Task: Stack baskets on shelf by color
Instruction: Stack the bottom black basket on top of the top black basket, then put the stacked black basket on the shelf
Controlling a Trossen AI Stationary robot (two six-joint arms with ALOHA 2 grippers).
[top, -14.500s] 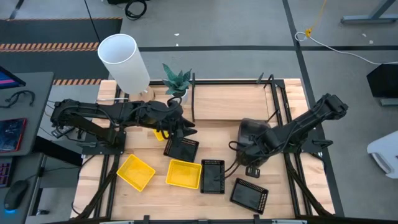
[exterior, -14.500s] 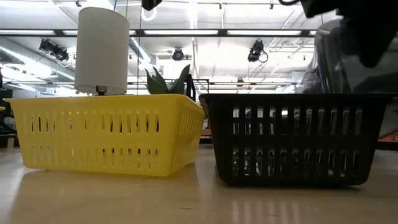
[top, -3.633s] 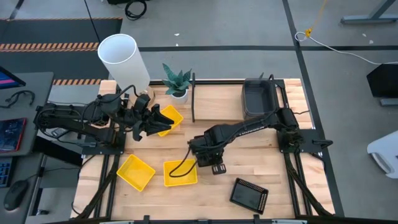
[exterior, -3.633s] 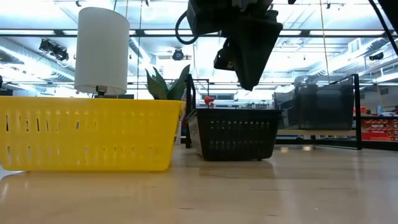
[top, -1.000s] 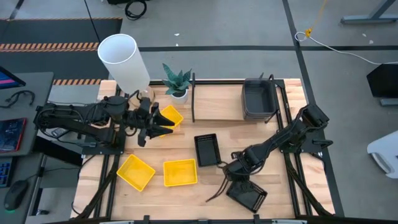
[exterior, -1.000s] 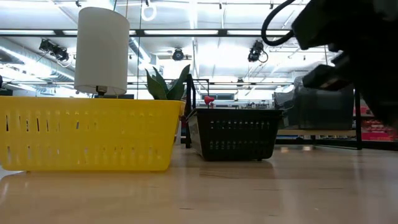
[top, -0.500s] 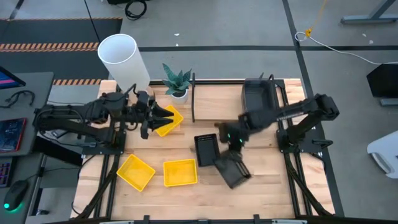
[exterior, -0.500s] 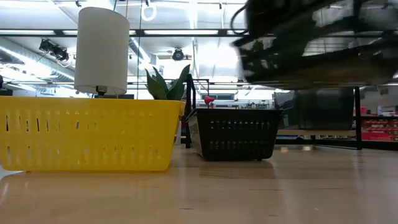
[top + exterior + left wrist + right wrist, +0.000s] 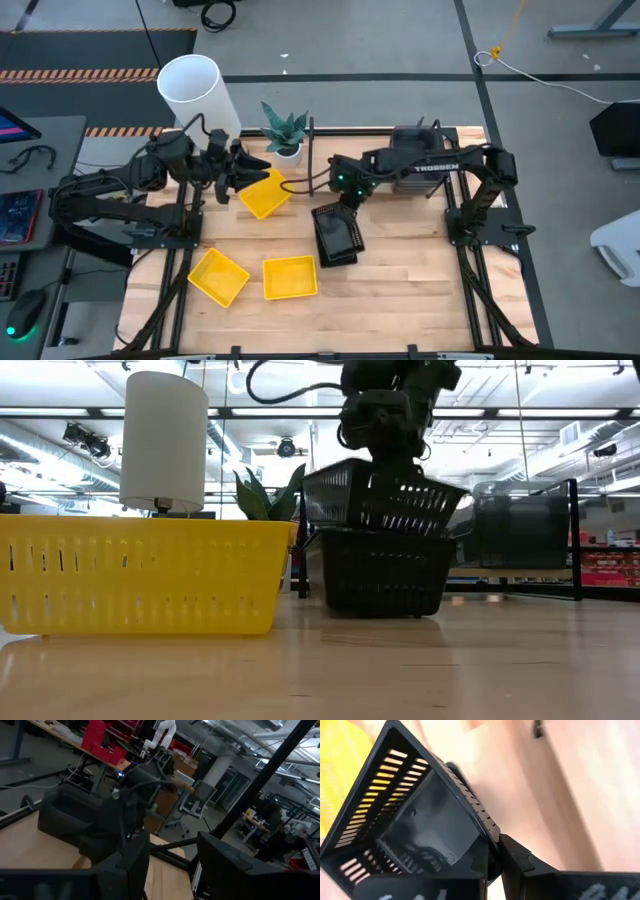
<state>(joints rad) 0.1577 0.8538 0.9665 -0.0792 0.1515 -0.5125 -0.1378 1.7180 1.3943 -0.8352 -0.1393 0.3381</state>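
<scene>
1. Two bright yellow perforated plastic baskets (image 9: 218, 277) and (image 9: 291, 279) are sitting loose at the table's near edge, not yet stacked.
2. At mid-table the right gripper (image 9: 343, 192) is pinching the rim of a black perforated basket (image 9: 385, 497), holding it tilted over another black basket (image 9: 383, 586).
3. The left gripper (image 9: 232, 167) is part open near a third yellow basket (image 9: 262, 192).
4. Farthest, smoky-grey translucent baskets (image 9: 415, 160) are already resting on the black rod shelf (image 9: 311, 160); most sorting seems to remain.
</scene>
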